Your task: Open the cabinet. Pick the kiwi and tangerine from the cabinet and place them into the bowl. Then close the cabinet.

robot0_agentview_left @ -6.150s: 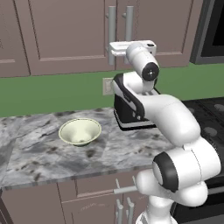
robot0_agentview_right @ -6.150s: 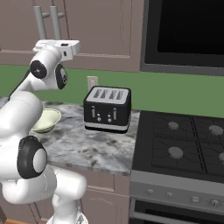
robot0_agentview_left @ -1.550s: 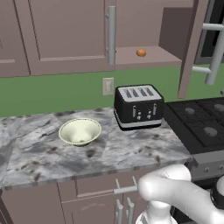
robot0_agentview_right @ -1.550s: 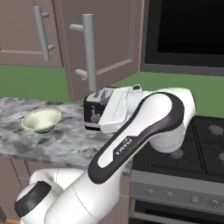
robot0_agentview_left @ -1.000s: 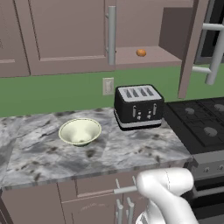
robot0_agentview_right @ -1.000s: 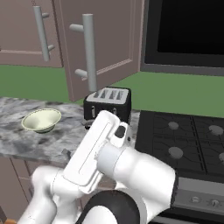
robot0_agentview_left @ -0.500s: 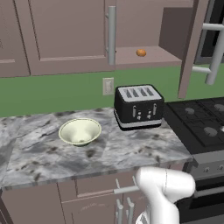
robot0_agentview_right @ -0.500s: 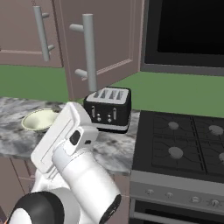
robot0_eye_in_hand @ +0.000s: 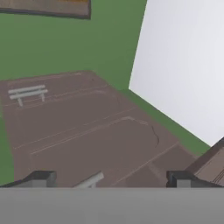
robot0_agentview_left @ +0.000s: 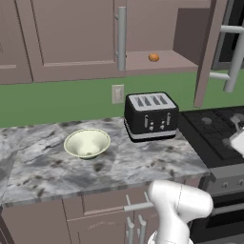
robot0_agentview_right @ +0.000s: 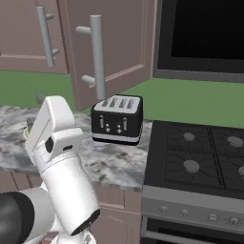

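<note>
The cabinet [robot0_agentview_left: 76, 38] hangs above the counter with its right door [robot0_agentview_left: 209, 52] swung wide open; that door and its long bar handle [robot0_agentview_right: 97, 57] fill the upper left of the right base view. The tangerine [robot0_agentview_left: 153, 57] rests on the bare shelf inside. The kiwi is hidden. On the counter, left of the toaster, stands the pale bowl [robot0_agentview_left: 87, 143], with nothing in it. My gripper [robot0_eye_in_hand: 111, 179] is open, with nothing between its fingers, and faces upper brown cabinet fronts. The arm [robot0_agentview_right: 59, 157] is folded low in front of the counter.
A black toaster [robot0_agentview_left: 151, 116] stands on the marble counter [robot0_agentview_left: 119, 167] under the open shelf. A gas stove [robot0_agentview_right: 200, 162] lies to its right, with a dark microwave [robot0_agentview_right: 200, 33] above. Low cabinet doors with short handles [robot0_eye_in_hand: 27, 92] are below the counter.
The arm has swung down and to the left in the right base view, uncovering the toaster. The cabinet door stays open and the tangerine and bowl have not moved.
</note>
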Motion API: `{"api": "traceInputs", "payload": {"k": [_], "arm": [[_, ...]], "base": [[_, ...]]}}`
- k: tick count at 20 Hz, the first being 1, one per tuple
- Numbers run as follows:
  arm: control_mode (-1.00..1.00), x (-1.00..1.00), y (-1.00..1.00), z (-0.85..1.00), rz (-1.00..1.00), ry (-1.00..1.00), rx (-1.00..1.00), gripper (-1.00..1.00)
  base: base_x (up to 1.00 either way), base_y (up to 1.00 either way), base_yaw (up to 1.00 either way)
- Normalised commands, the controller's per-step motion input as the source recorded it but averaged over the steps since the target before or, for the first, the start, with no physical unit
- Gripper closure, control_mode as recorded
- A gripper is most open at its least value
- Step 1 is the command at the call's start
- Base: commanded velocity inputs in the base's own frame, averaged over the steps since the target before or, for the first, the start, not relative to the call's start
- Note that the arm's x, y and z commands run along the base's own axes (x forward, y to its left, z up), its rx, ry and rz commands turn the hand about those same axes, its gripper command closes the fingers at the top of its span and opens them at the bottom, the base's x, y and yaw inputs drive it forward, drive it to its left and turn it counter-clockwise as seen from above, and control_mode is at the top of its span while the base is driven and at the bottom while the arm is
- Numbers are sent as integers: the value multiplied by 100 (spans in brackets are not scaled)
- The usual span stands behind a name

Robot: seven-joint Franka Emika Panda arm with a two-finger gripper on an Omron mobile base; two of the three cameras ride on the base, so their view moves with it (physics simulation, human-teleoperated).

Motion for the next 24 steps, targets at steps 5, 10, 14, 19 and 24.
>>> {"api": "traceInputs", "payload": {"k": [5,10,14,19,24], "arm": [[-100,0,36,3,-9,-3,5,-100],[-100,57,49,12,0,12,0,-100],[-100,2,100,-1,0,10,0,-100],[-100,31,94,-1,-9,1,3,-100],[-100,64,52,-21,-30,0,28,-100]], "base": [[0,0,0],[0,0,0],[0,0,0],[0,0,0],[0,0,0]]}}
